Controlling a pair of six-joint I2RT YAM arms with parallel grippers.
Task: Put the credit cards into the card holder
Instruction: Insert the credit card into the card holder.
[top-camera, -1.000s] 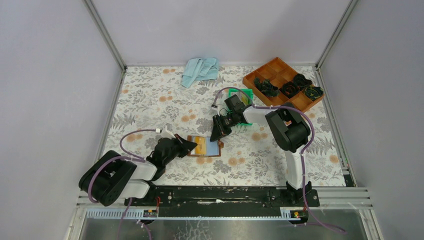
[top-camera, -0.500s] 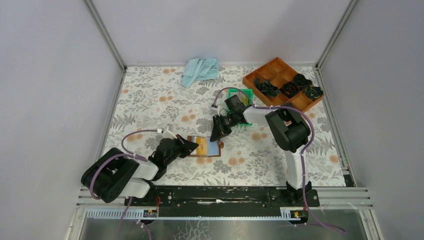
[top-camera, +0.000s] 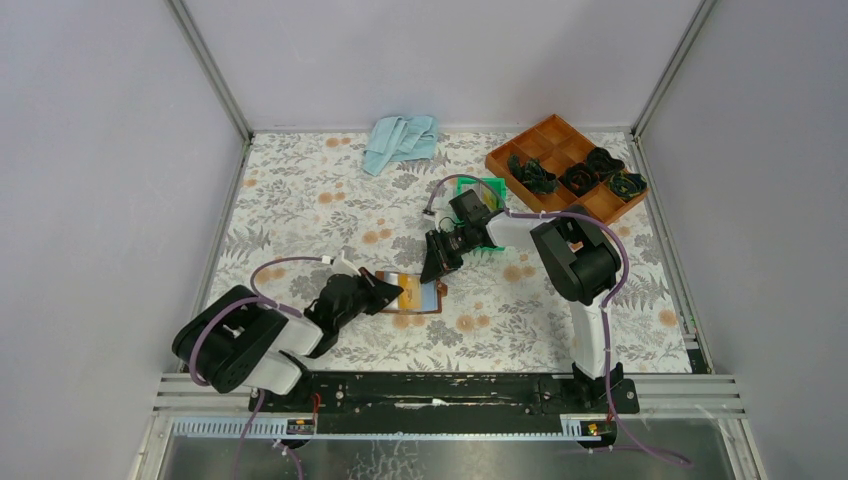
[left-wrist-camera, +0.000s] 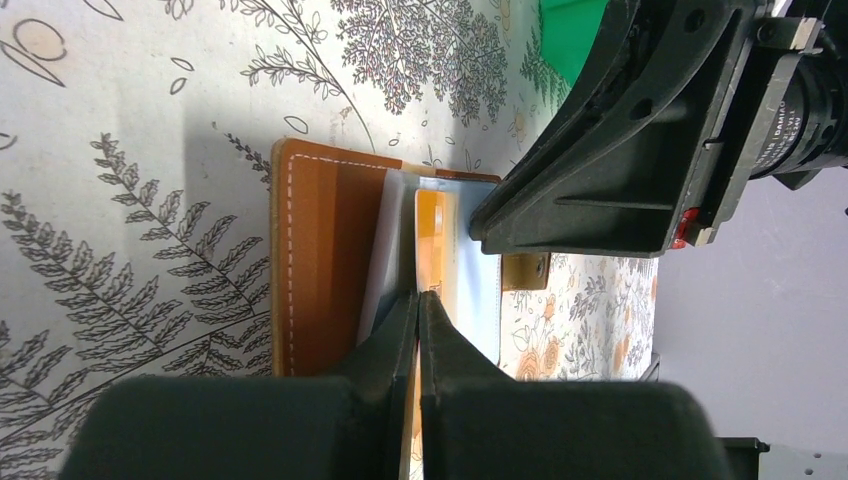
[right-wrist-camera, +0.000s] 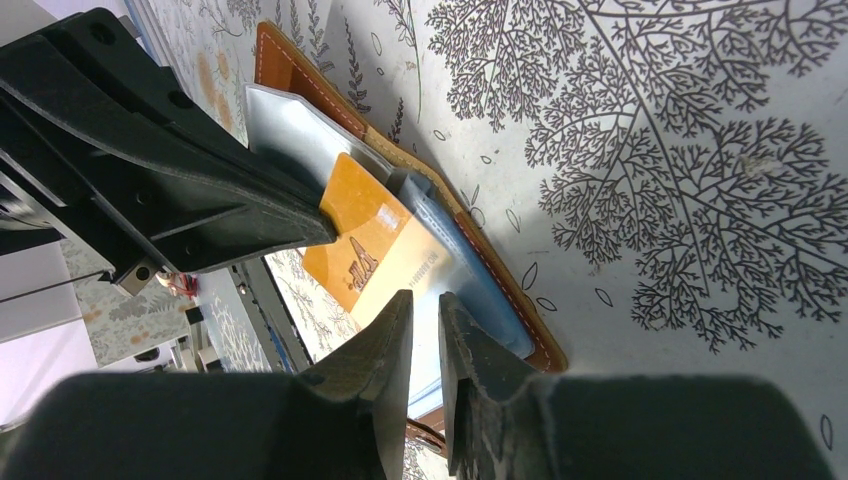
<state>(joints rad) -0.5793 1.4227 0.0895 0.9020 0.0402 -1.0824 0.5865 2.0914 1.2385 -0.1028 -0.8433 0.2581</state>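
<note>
- A small square card holder (left-wrist-camera: 315, 270) of brown leather with pale stitching lies opened flat on the floral table cover (top-camera: 300, 200), between the two sets of jaws.
- The left gripper (left-wrist-camera: 419, 296) has its fingers pressed together to a hairline. The tips lie on the open holder at the edge of a gold-tan card (left-wrist-camera: 437, 225). Whether a card's edge is nipped between them I cannot tell from this angle.
- Beside the left jaws on one side is the holder's bare leather flap. Between that flap and the tips, a grey card (left-wrist-camera: 385, 250) sticks out of a slot.
- On the other side of the left jaws, a light blue card (left-wrist-camera: 478, 290) lies under the gold-tan one.
- The right gripper (right-wrist-camera: 425, 297) has its fingers a narrow slit apart, with nothing seen in the slit. The tips hang just over the near edges of the gold-tan and light blue cards.
- The two grippers point at each other across the holder. The right one's black body stands just ahead of the left jaws and hides the holder's far part. The left one's dark body covers part of the grey card ahead of the right jaws.
- From above, only a strip of gold-tan and blue shows between the two grippers.
- A green plastic bin (left-wrist-camera: 570, 35) sits behind the right jaws, partly hidden by that arm.
- Well behind the right jaws is an orange-brown wooden compartment tray (top-camera: 553, 135) holding dark tangled items (top-camera: 585, 175). A crumpled blue cloth (top-camera: 400, 140) lies at the table's far edge.
</note>
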